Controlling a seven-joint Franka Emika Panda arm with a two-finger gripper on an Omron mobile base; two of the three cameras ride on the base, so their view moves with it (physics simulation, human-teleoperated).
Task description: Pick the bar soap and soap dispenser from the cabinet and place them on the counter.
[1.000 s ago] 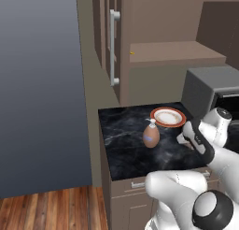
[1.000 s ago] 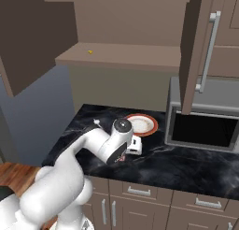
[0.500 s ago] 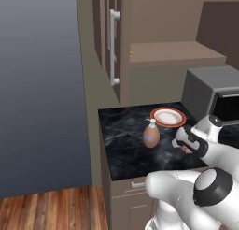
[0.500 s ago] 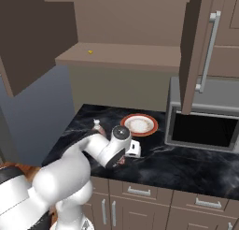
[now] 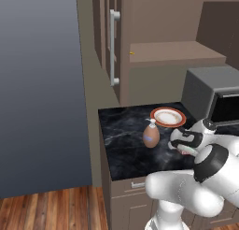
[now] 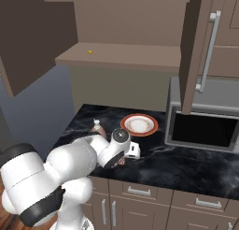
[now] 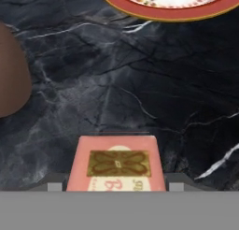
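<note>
Pink bar soap (image 7: 116, 166) clamped in jaws over counter (image 7: 140, 84); soap dispenser (image 5: 151, 134) left, plate (image 5: 168, 117) ahead.

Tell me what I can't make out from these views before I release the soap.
- Gripper fingertips: cut off by the grey band in the hand view, hidden by the arm in both base views.
- Bar soap: near end cut off; contact with the counter unclear.
- Soap dispenser: cropped at the hand view's left edge.
- Yellow speck on the cabinet shelf: too small to identify.

Table (image 7: 140, 75) was black marble with white veins. Bar soap (image 7: 116, 166) was pink-orange with gold emblem. Soap dispenser (image 5: 150, 135) was brown, white pump, blue band. Plate (image 5: 168, 117) was red-rimmed, white centre.
</note>
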